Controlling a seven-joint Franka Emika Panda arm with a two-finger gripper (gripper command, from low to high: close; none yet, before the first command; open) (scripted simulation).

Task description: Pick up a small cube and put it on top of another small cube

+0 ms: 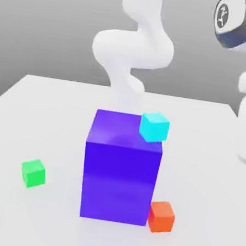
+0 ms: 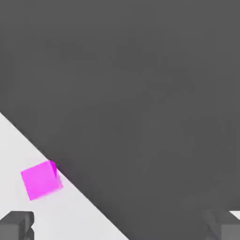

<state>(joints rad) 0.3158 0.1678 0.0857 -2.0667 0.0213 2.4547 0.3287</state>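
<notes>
Claw (image 2: 120, 227) wide open above one magenta cube (image 2: 41, 180); elsewhere one green cube (image 1: 33, 173), one purple block (image 1: 120, 169).

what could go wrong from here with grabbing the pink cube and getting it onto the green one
1. The magenta cube sits close to the table's edge in the hand view; a nudge from the open gripper might push it off.
2. The tall purple block with the cyan cube stands in the middle of the table, so a low carry toward the green cube could clip them.
3. The green cube is small, so a slightly off-centre release could let the magenta cube slide off.
</notes>
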